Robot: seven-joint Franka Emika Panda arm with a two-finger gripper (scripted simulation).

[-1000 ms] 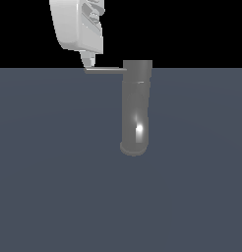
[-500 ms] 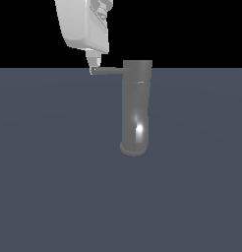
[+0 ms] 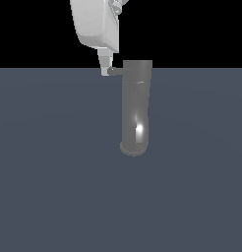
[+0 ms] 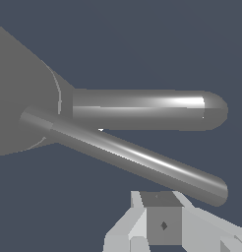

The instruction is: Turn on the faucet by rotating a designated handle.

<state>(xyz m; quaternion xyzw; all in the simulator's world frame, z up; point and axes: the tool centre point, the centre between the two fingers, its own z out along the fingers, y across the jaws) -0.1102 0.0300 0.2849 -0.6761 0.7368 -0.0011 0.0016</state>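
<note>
Handle: thin bar (image 3: 116, 70) jutting sideways from the faucet (image 3: 136, 106) top, toward the exterior view's left.
Gripper: white fingertip (image 3: 105, 65) at the bar's free end, apparently touching; finger spread cannot be told.
Axis: bar level, faucet upright.
Room: flat grey floor (image 3: 54, 187), open space around for a sweep.
</note>
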